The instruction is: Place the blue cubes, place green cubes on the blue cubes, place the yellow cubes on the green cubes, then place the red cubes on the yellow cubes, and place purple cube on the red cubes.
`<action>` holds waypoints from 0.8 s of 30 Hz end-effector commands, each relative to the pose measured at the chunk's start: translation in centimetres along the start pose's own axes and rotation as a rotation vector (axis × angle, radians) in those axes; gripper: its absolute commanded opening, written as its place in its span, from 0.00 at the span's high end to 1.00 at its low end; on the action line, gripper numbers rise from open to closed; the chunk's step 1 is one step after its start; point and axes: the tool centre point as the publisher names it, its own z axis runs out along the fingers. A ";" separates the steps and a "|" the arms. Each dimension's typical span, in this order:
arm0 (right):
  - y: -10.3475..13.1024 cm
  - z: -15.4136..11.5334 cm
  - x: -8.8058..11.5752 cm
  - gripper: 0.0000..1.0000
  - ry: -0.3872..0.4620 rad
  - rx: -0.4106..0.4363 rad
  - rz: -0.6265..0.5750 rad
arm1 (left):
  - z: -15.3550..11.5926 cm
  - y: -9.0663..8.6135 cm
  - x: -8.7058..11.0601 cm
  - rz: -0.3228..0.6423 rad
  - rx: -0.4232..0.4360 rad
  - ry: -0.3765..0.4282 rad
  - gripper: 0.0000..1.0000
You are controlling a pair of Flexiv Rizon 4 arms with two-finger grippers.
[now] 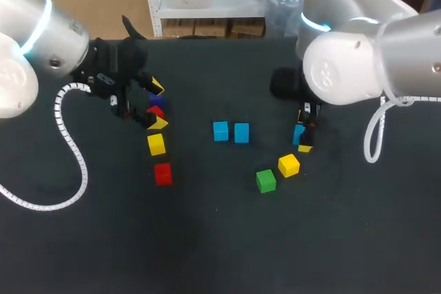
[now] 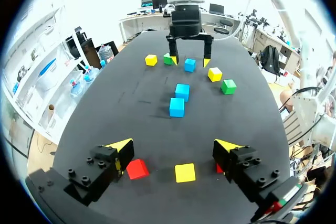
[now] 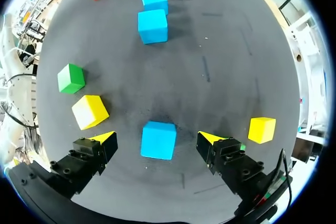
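My left gripper (image 1: 157, 105) (image 2: 174, 148) hangs open over a row of cubes: a red cube (image 2: 137, 169) (image 1: 156, 110) by one finger, a yellow cube (image 2: 185, 172) (image 1: 156, 144) under the gap, and a second red cube (image 2: 219, 168) (image 1: 162, 173) half hidden by the other finger. A purple cube (image 1: 154, 99) lies beside them. Two blue cubes (image 1: 220, 131) (image 1: 241, 132) sit side by side mid-table. My right gripper (image 1: 303, 132) (image 3: 157, 140) is open astride a third blue cube (image 3: 158, 140) (image 2: 190, 65), its fingers clear of it.
A yellow cube (image 1: 289, 164) (image 3: 90, 112) and a green cube (image 1: 266, 180) (image 3: 71, 78) lie near my right gripper. On its other side sit another yellow cube (image 3: 262, 129) and a green cube (image 3: 242, 146) mostly hidden behind a finger.
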 end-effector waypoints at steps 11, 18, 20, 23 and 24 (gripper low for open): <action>-0.4 0.4 -0.1 0.11 0.010 -0.004 -0.008 | 0.0 -0.1 0.2 0.004 -0.001 -0.006 0.00; -0.5 0.6 0.2 0.31 0.005 -0.007 0.004 | 0.0 -0.1 0.2 0.004 -0.001 -0.006 0.00; -0.4 0.6 0.2 0.51 0.004 -0.007 0.005 | 0.0 -0.1 0.2 0.004 -0.001 -0.006 0.00; -0.4 0.7 0.3 0.59 0.005 -0.010 0.003 | 0.0 -0.1 0.2 0.004 -0.001 -0.006 0.00; -0.4 0.7 0.3 0.64 0.007 -0.010 0.002 | 0.0 -0.1 0.2 0.004 -0.001 -0.006 0.00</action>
